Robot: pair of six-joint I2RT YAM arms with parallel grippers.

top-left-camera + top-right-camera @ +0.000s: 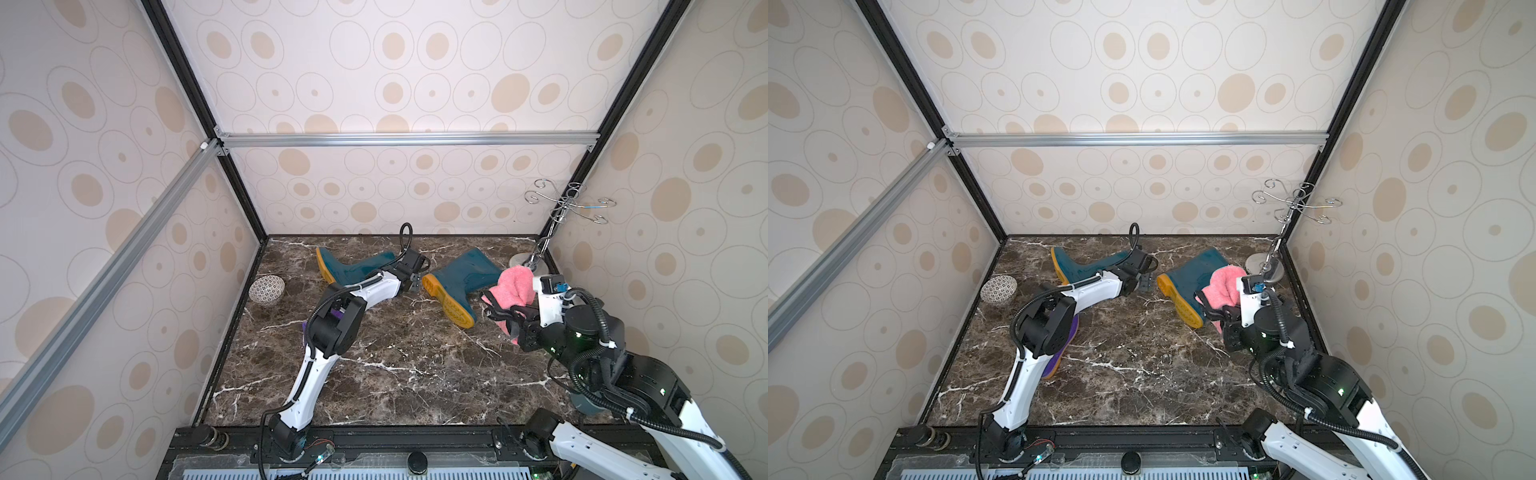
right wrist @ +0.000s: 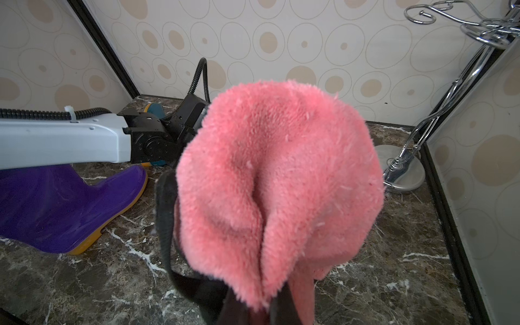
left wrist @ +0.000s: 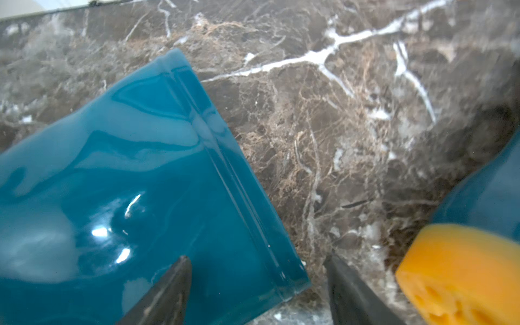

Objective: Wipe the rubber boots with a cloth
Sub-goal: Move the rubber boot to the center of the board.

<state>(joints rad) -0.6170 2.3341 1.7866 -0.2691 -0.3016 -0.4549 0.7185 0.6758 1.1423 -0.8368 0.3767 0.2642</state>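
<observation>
Our right fingers (image 1: 515,326) are closed tight on the fluffy pink cloth with a black edge (image 2: 281,174). We hold it bunched up in the air, over the right side of the dark marble table (image 1: 395,365). It hangs close to a shiny teal rubber boot with an orange sole (image 1: 465,276) that lies on its side. We cannot tell if they touch.

Our left fingers (image 3: 168,292) are open. They sit on both sides of the top rim of the other shiny teal rubber boot (image 3: 126,183), which also lies on its side, at the back. We think this rim is the best place to hold, because it is thin and fits between the fingers. The boot looks smooth and slippery, and its leg part looks bendy, so it may slide or fold when we rub it. The shiny purple rubber boot (image 2: 62,205) lies under our left arm.

The cloth is soft and light. Bunched up, it makes a thick pad for rubbing.
</observation>
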